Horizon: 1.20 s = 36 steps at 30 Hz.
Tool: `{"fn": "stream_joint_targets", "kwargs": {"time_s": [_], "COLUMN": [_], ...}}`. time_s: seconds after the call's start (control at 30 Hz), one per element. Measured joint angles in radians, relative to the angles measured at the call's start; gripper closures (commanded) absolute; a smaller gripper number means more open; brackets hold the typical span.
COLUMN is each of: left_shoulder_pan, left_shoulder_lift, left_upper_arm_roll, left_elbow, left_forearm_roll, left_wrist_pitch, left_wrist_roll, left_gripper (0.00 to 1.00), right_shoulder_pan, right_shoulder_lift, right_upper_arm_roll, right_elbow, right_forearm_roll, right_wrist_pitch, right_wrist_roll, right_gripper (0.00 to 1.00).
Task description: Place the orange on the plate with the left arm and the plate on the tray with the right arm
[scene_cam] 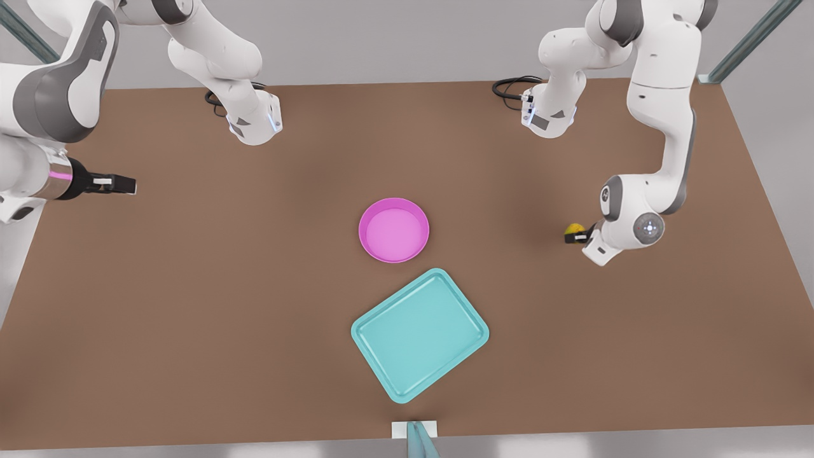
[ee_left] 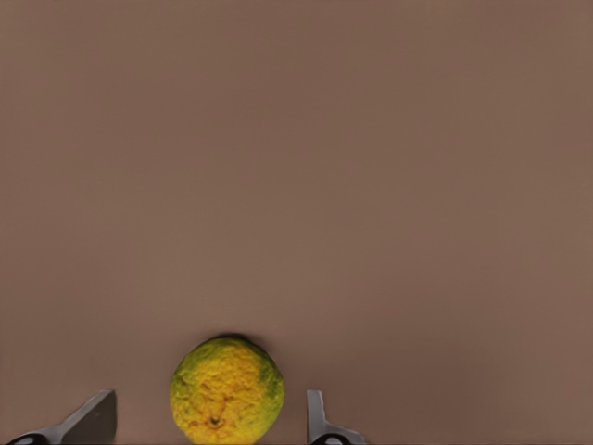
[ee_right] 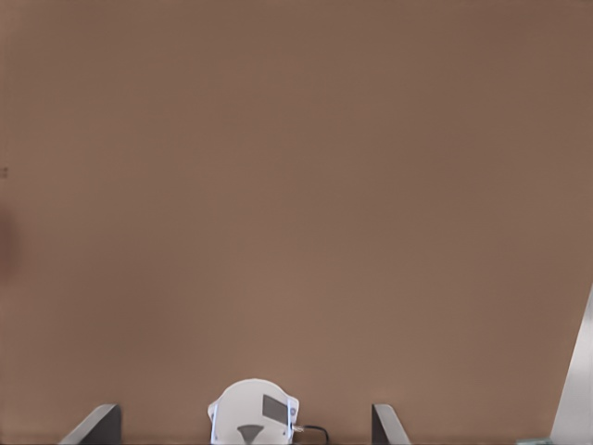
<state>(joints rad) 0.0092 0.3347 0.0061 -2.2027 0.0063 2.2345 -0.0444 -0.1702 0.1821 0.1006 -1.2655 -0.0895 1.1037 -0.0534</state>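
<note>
The orange [scene_cam: 575,229] lies on the brown table at the front view's right. My left gripper [scene_cam: 580,238] is low around it. In the left wrist view the orange [ee_left: 227,389] sits between the two fingertips [ee_left: 97,413], with a gap on each side, so my left gripper [ee_left: 211,403] is open. The pink plate [scene_cam: 393,229] rests at the table's middle, with nothing on it. The turquoise tray [scene_cam: 420,334] lies just in front of it, turned at an angle. My right gripper [scene_cam: 122,184] waits, held off the table at the front view's left, open and holding nothing.
Both arm bases [scene_cam: 254,121] [scene_cam: 548,113] stand at the table's back edge, with black cables beside them. The right wrist view shows one base [ee_right: 252,415] beyond my right gripper [ee_right: 246,419]. A small bracket [scene_cam: 414,430] sits at the front edge.
</note>
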Motion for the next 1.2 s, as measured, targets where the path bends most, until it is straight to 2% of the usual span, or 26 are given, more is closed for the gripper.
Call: {"fn": "stream_joint_targets", "kwargs": {"time_s": [0.8, 0.83, 0.87, 0.97, 1.2], "left_shoulder_pan": [0.0, 0.0, 0.0, 0.0, -0.008], "left_shoulder_lift": [0.081, 0.081, 0.081, 0.079, 0.037], "left_upper_arm_roll": [0.008, 0.008, 0.008, 0.008, 0.007], "left_elbow": [-0.057, -0.057, -0.057, -0.057, -0.056], "left_forearm_roll": [0.0, 0.0, 0.0, 0.001, 0.003], "left_wrist_pitch": [0.089, 0.089, 0.09, 0.089, 0.066], "left_wrist_roll": [0.125, 0.127, 0.13, 0.135, 0.138], "left_gripper": [0.0, 0.13, 0.22, 0.27, 0.28], "right_shoulder_pan": [0.005, 0.004, 0.004, 0.003, -0.004], "right_shoulder_lift": [0.009, 0.009, 0.01, 0.013, 0.017], "right_upper_arm_roll": [0.005, 0.005, 0.005, 0.005, 0.004], "right_elbow": [-0.039, -0.039, -0.042, -0.046, -0.049], "right_forearm_roll": [0.002, 0.002, 0.002, 0.003, 0.002], "right_wrist_pitch": [0.003, 0.003, 0.003, 0.003, 0.003], "right_wrist_roll": [-0.012, -0.012, -0.012, -0.013, -0.016], "right_gripper": [0.0, 0.0, 0.0, 0.0, 0.0]}}
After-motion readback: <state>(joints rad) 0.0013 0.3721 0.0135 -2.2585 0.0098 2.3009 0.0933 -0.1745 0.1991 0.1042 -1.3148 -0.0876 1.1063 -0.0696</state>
